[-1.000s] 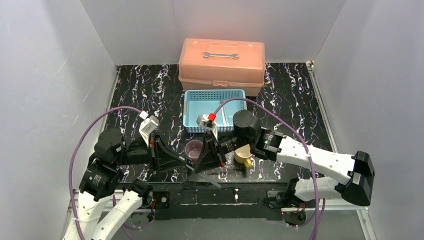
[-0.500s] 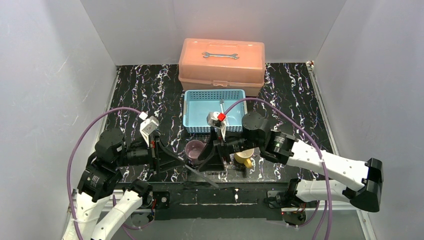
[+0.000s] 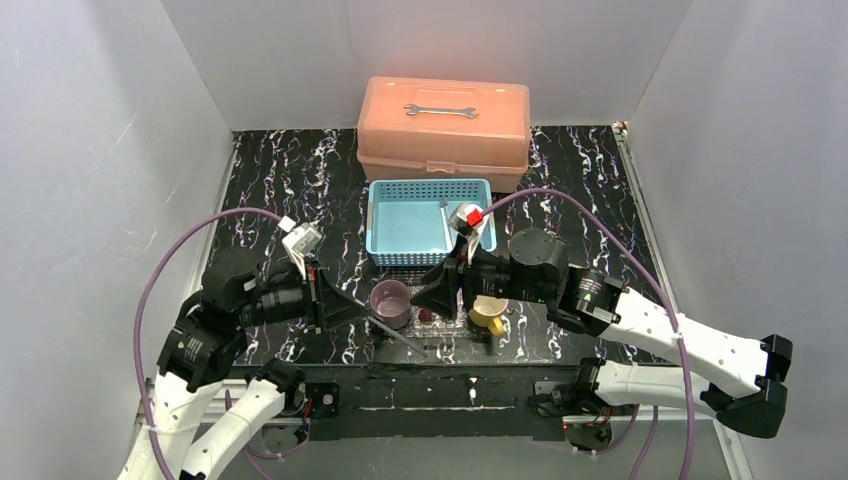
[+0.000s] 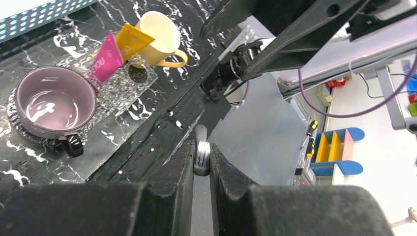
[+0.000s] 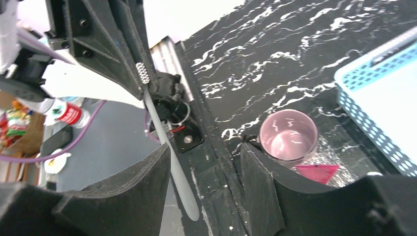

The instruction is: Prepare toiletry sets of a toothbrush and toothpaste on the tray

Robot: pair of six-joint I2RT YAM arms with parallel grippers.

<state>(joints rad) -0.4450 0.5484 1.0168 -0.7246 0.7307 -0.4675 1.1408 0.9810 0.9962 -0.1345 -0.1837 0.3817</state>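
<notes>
Currently the left gripper (image 4: 201, 156) is clenched on a thin grey plastic toothbrush (image 5: 166, 147) near its bristled head, at lower centre of the overhead view. The right gripper (image 5: 205, 152) hangs released, with its fingers clear of the handle. In the upper left of the left wrist view, a magenta toothpaste tube (image 4: 107, 61) and a yellow toothpaste tube (image 4: 133, 38) rest on the clear glittery plastic tray (image 4: 123, 88).

You are working on a black table (image 3: 290, 180) veined in white. At its back stands a salmon-pink toolbox (image 3: 443, 125), with a light-blue mesh basket (image 3: 428, 186) just in front of it. Near the arms lies the clear glittery tray (image 4: 123, 86). A purple mug (image 3: 389, 301) sits on the tray's left end. A yellow mug (image 3: 487, 312) stands at its right end, whether on the tray or beside it you cannot tell.
</notes>
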